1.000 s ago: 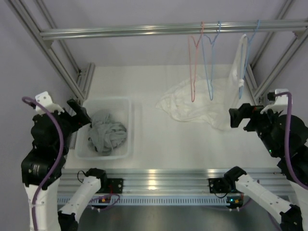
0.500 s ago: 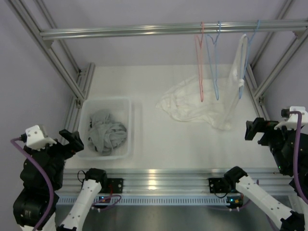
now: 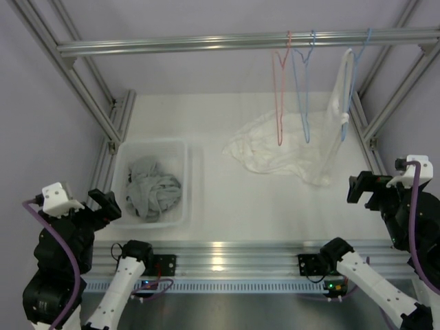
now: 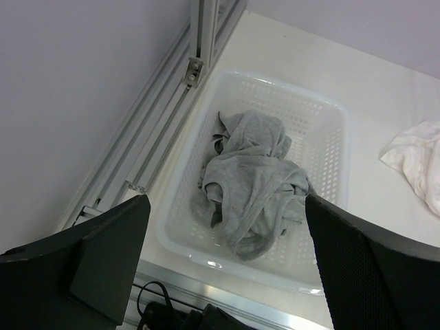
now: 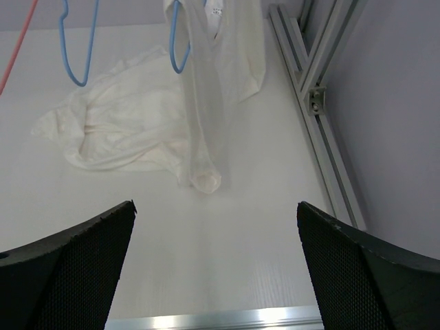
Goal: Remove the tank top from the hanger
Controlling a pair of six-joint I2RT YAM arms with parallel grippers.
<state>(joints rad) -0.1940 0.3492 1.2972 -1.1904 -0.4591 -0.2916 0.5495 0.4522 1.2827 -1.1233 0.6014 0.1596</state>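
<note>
Tank top [image 5: 205,103] hangs from the rightmost blue hanger [image 3: 364,41], close beside the right frame post [image 5: 313,96]. Bare table [image 5: 227,261] runs from its hem to the near edge. The right gripper [image 3: 362,187] is spread wide and empty, well clear. The left gripper [image 3: 104,205] is the same, by the basket [image 4: 330,179]. Only the top view shows the rail [image 3: 172,45]. The right wrist view shows the hem touching down beside a white cloth heap [image 5: 117,130].

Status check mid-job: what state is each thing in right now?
tank top: hanging on the right blue hanger, lower end on the table
white cloth: heaped on the table
red hanger: bare, on the rail
middle blue hanger: bare, on the rail
grey garment: crumpled in the basket
left hand: open, empty
right hand: open, empty
</note>
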